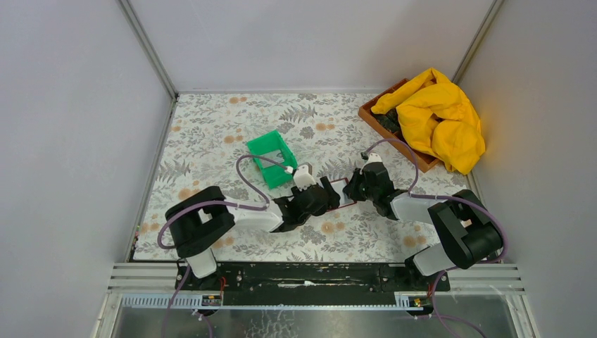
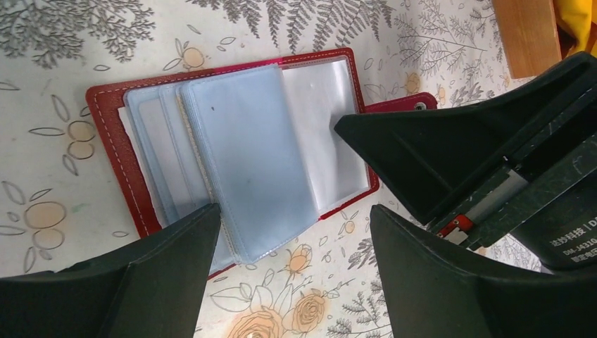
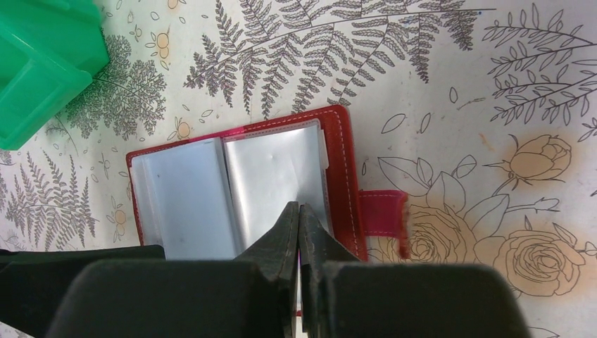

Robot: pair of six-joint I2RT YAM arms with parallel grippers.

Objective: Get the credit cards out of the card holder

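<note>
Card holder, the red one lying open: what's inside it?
Inside the card holder, pale blue-grey plastic sleeves fan out. No card shows plainly; the cloudy sleeves could hide some. The left pincer and right pincer hide part of its near edge.

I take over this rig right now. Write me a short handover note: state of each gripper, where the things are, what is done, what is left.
Left gripper: open, holding nothing, low over the near edge of the holder.
Right gripper: shut, tip on the right-hand sleeves; I cannot tell whether it pinches anything.
Holder: lies open on the table between the two grippers, sleeves fanned out, snap tab unfastened.
Cards: none visible outside the holder, and none shows in the bin.
Done: the holder is open.
Left: pull the cards out of the sleeves.
</note>
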